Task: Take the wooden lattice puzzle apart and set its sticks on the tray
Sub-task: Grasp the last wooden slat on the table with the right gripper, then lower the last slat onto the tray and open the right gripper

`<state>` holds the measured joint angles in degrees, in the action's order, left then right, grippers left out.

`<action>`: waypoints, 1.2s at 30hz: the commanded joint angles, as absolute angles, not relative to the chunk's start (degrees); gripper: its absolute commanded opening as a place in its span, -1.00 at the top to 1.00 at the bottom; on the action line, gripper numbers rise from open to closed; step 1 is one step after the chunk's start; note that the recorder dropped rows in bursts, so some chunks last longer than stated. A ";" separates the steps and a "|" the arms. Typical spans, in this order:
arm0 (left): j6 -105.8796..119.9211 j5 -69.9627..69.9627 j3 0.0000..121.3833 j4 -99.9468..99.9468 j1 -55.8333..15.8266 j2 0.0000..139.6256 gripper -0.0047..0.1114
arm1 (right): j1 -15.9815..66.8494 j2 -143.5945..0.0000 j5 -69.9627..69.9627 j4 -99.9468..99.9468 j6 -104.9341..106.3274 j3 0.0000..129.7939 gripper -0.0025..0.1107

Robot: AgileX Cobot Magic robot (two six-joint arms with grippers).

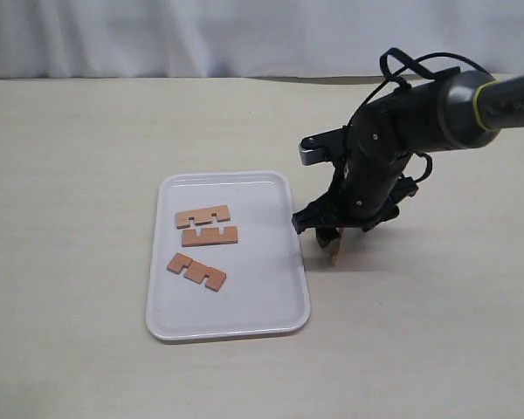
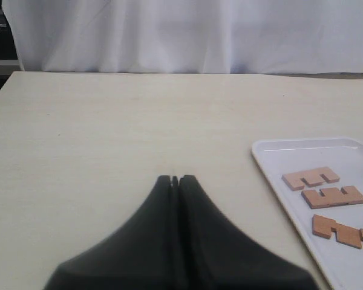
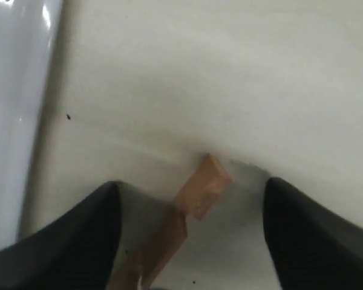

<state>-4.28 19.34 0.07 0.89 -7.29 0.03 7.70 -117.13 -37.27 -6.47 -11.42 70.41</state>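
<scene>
Three reddish-brown notched sticks [image 1: 203, 216] [image 1: 210, 236] [image 1: 196, 271] lie flat on the white tray [image 1: 262, 292]. A fourth stick [image 1: 334, 248] lies on the table just off the tray's right rim. My right gripper [image 1: 323, 234] is over it, open. In the right wrist view the stick [image 3: 201, 188] lies between the wide-apart fingers of the right gripper [image 3: 190, 183]. The left gripper [image 2: 176, 179] is shut and empty, over bare table beside the tray [image 2: 272, 157]. No assembled lattice shows.
The tray's rim [image 3: 12, 121] lies close beside my right gripper. A white curtain [image 1: 244, 35] hangs behind the far table edge. The left arm is outside the exterior view.
</scene>
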 commanded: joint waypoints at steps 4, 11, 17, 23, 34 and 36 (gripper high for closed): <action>-4.16 18.63 0.00 0.87 -7.44 0.00 0.92 | 7.41 -117.09 -37.25 -6.88 -10.05 70.13 0.88; -4.16 18.63 0.00 0.87 -7.44 0.00 0.92 | 8.01 -110.51 -40.37 -6.47 -6.78 71.26 0.88; -4.16 18.48 0.00 0.87 -7.44 0.00 0.92 | 13.67 -104.60 -38.48 -6.23 -6.21 71.26 0.88; -4.16 18.48 0.00 0.87 -7.44 0.00 0.92 | 20.88 -107.18 -34.09 -4.17 -3.46 71.26 0.88; -4.16 18.48 0.00 0.87 -7.44 0.00 0.92 | 21.39 -114.57 -27.35 1.80 -2.13 71.26 0.42; -4.16 18.48 0.00 0.87 -7.44 0.00 0.92 | 21.39 -114.76 -27.13 1.69 -2.13 71.26 0.14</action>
<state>-4.28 19.34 0.07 0.89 -7.29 0.03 21.47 -114.43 -28.50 1.30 -2.60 71.29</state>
